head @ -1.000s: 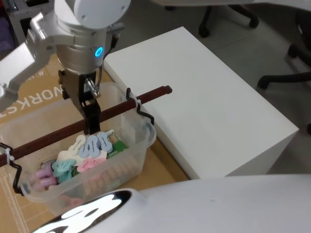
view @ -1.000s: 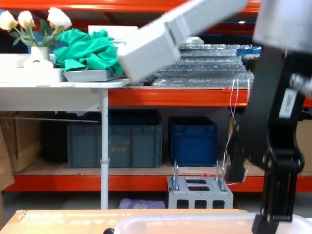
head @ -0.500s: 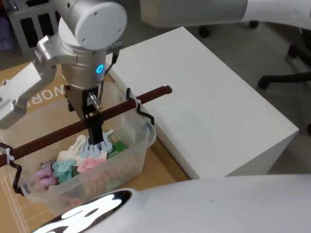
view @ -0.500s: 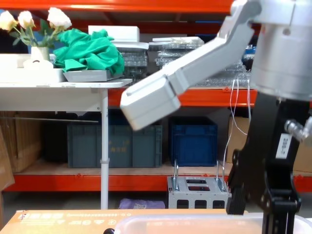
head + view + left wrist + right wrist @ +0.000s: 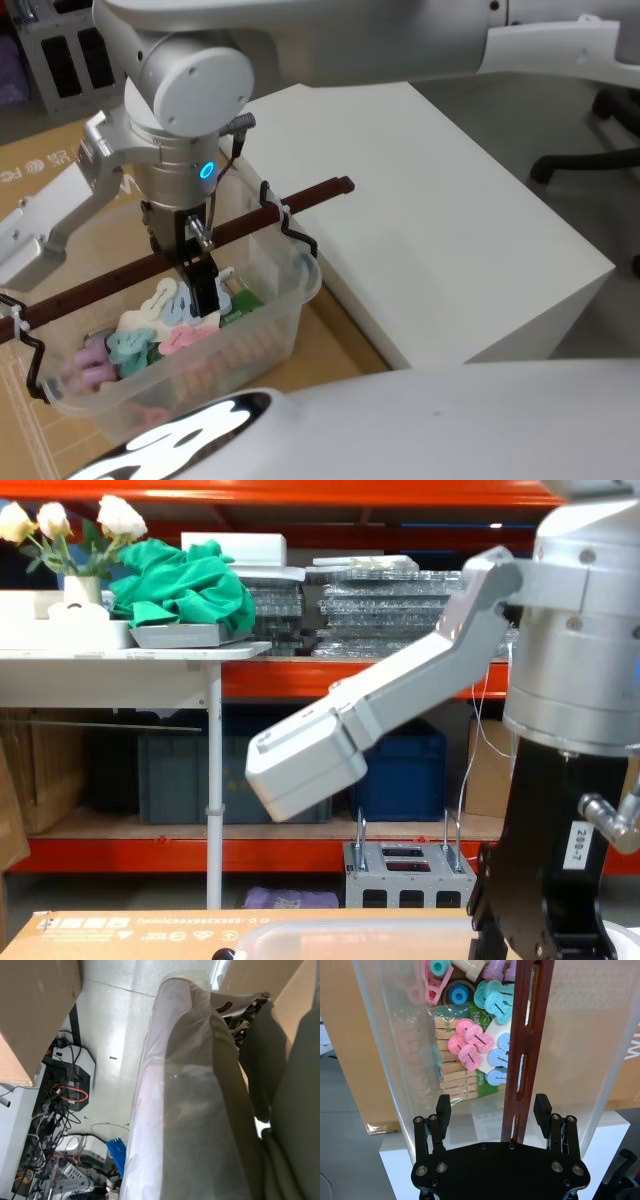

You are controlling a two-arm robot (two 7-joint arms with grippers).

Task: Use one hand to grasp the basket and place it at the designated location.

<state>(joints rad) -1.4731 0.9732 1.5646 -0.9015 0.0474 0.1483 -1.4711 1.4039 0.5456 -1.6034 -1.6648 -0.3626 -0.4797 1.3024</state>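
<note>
Along the bottom edge of the head view, glossy white robot body (image 5: 420, 420). Just above, at lower left, basket (image 5: 275, 325) standing on a brown printed cardboard sheet (image 5: 40, 165), pastel pegs (image 5: 150, 335) heaped inside. Reddish-brown handle (image 5: 305, 196) lying across the rim from lower left to centre, tied on with a white zip tie (image 5: 283, 212), far end poking past the rim toward the white block (image 5: 430, 230). Right gripper (image 5: 205, 290) at centre left, tips down inside the basket at the handle, under a silver wrist with a blue ring light, arm stretching in across the top of the frame. From the right wrist: jaws apart, one finger (image 5: 443, 1110) on either side of the handle, bar closer to one pad yet clear of both, pegs and a green-labelled pack at the bottom of the tub.

Right of the basket and just beside it, the white block, broad and flat-topped, from centre to right edge. Beyond, upper right, grey floor and black chair bases (image 5: 590, 160).

Farther off, in the chest view: orange shelving (image 5: 300, 675) across the room, blue-grey crates (image 5: 180, 770) on the lowest shelf, plastic-wrapped stacks (image 5: 400, 610) at upper centre. Upper left, a white table (image 5: 130, 652) with a green cloth (image 5: 180, 585) and white flowers (image 5: 60, 520) in a vase. Lower centre, a small grey metal frame (image 5: 405, 875) on the floor.
</note>
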